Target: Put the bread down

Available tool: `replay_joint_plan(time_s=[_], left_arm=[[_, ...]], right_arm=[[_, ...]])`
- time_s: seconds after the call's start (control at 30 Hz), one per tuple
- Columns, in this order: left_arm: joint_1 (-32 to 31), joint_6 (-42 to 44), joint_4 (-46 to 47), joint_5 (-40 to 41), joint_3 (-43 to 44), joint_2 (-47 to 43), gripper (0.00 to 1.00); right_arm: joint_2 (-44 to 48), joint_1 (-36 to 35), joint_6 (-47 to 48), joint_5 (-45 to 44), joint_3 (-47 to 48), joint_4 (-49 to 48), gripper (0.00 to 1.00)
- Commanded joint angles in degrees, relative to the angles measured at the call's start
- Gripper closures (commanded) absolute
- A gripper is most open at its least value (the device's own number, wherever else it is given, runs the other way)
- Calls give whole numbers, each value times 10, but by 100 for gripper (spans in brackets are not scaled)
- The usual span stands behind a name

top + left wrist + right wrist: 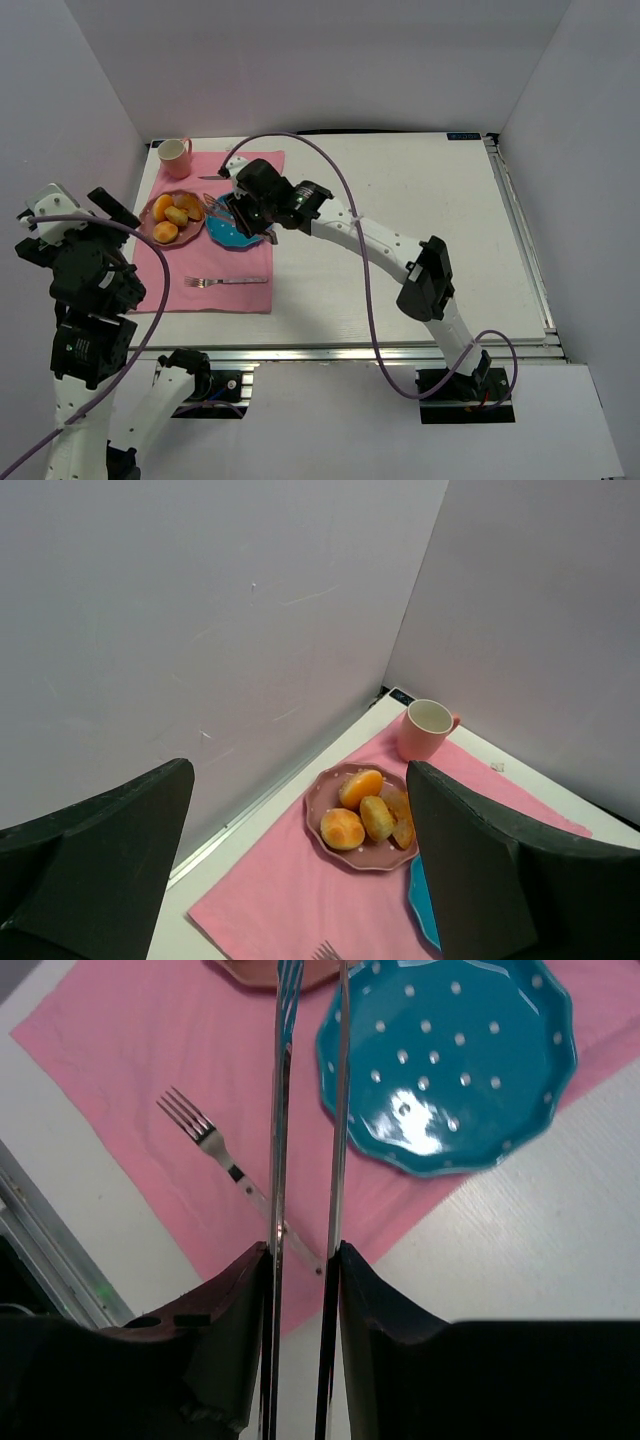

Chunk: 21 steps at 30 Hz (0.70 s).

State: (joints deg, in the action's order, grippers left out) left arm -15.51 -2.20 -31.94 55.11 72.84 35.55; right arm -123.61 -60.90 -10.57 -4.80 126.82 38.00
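- Grip: right hand (303,1255) is clamped on thin metal tongs (279,1110); their blades stand narrowly apart, tips out of frame.
- Left hand (300,780): dark fingers spread wide, holding nothing.
- Small glossy golden-orange bread rolls (343,828) sit together on a round pink plate (312,805), just beside a blue white-dotted plate (450,1060).
- Top view places the right hand over the blue plate; only its wrist view shows the tongs plainly, above a steel fork (215,1140) on the pink cloth mat (120,1040).
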Motion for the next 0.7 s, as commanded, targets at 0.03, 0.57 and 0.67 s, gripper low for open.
replay_joint_plan(time_s=[0.03,0.57,0.67], left_arm=[[-5,15,14,5,7,15,2],[-22,37,13,10,4,26,2],[-24,40,14,12,0,27,2]], right_arm=[[-27,3,49,72,46,-97,61],[-128,18,62,93,72,-274,50],[-140,23,58,96,79,-294,50]])
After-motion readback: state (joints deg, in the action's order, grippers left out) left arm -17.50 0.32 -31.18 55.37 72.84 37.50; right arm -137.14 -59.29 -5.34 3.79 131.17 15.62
